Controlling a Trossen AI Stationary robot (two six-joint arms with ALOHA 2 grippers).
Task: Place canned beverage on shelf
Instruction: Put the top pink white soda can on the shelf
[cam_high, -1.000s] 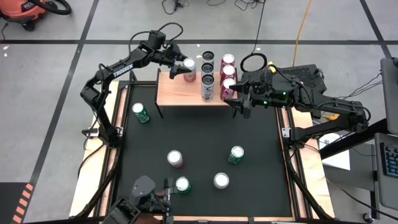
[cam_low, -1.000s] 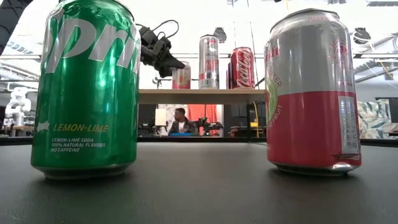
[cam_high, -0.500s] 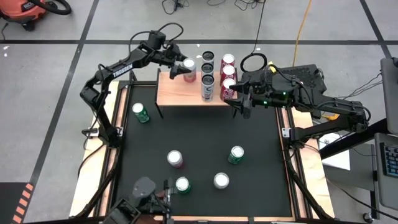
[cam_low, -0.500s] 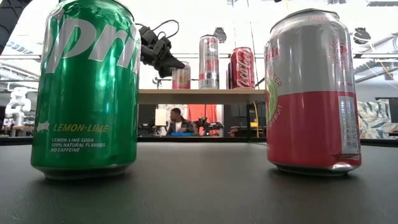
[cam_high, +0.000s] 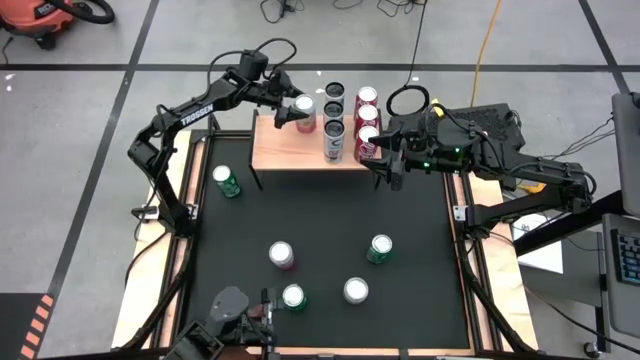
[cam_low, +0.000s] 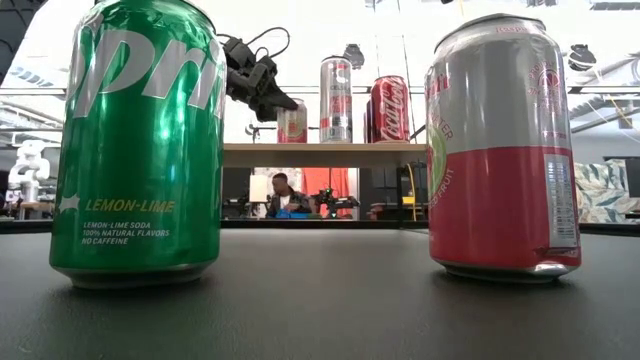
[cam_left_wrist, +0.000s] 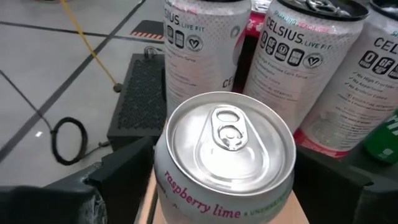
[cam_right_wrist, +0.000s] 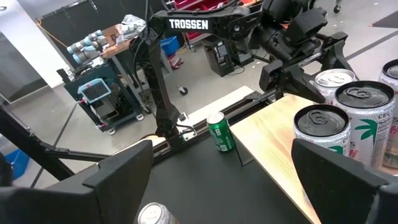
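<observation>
A silver can with pink "raspberry lime" print stands upright on its base on the light-wood shelf, at the shelf's far left part. My left gripper comes at it from the left with its fingers open, one close on either side of the can's wall. Beside the can on the shelf stand tall white cans and red cans. My right gripper hangs open at the shelf's right end with nothing between its fingers.
Several loose cans stand on the black table: a green one near the left rail, a silver-topped one with a pink lower body, a green one, a silver one and a green one. A person sits in the room beyond.
My left gripper's fingers have spread a little wider around the raspberry lime can while the arm stays in place. The can stands still on the shelf.
</observation>
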